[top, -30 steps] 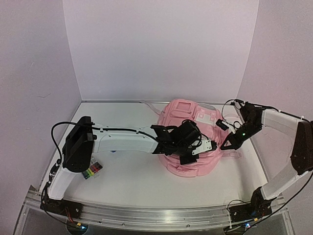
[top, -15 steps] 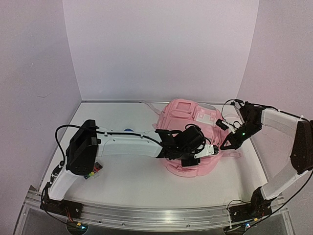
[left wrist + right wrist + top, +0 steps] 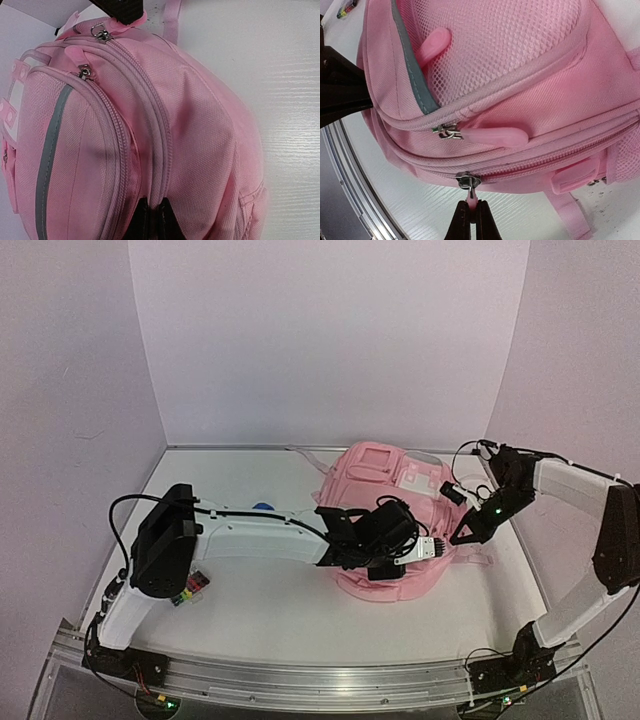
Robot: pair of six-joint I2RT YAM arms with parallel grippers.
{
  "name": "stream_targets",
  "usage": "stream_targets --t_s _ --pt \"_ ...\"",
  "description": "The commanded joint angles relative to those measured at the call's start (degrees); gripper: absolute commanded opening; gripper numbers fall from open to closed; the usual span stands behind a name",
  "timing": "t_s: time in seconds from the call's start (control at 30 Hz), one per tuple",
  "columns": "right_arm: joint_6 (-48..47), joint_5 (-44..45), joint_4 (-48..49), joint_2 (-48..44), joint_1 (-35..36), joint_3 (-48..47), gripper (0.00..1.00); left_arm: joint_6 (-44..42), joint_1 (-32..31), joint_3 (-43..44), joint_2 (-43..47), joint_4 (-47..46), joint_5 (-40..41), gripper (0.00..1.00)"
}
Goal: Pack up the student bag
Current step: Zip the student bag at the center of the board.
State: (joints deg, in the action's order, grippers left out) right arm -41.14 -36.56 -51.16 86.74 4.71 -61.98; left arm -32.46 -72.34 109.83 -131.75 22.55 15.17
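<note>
From above, the student bag point(image 3: 385, 475) lies on the white table point(image 3: 280, 610), over on my right side. My left gripper point(image 3: 432, 548) rests on its near part and my right gripper point(image 3: 462, 538) sits at its right edge, so the bag is between them.

In my left wrist view, my jaws are pressed shut right on the bag's long zip. The bag fills the view ahead of them.

In my right wrist view, my jaws squeeze the pink zip pull point(image 3: 470, 199), with the bag just in front.
</note>
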Motion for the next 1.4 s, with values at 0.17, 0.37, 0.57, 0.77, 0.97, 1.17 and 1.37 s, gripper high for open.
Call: stream_targets --t_s 0.17,0.37,0.57,0.77,0.97,1.17,1.37 --pt "-7.44 4.03 -2.37 6.05 -3.19 -9.46 0.0 5.68 0.76 -10.14 8.81 6.08 -2.18 0.0" --pt "-5.82 5.66 -2.38 12.07 -5.68 -14.38 0.0 8.04 0.75 -13.08 10.67 5.74 -1.89 0.0" --pt "-3.68 5.4 -2.48 16.13 -8.13 -19.68 0.0 9.08 0.78 -15.72 12.34 5.57 -1.55 0.0" --pt "-9.71 0.36 -8.21 12.77 -7.88 -16.97 0.18 12.06 1.9 -17.0 13.75 3.79 -1.75 0.0" --pt "-14.13 -5.16 -14.34 7.89 -7.73 -15.12 0.54 14.54 1.9 -13.51 13.39 4.01 -5.51 0.24" --pt "-11.26 -11.44 -15.47 6.47 -6.75 -17.62 0.62 16.11 1.33 -7.34 13.27 3.89 -11.26 0.42" --pt "-1.77 -13.64 -14.97 12.52 -6.65 -22.79 0.64 14.93 1.21 12.75 3.73 15.03 -11.32 0.51"
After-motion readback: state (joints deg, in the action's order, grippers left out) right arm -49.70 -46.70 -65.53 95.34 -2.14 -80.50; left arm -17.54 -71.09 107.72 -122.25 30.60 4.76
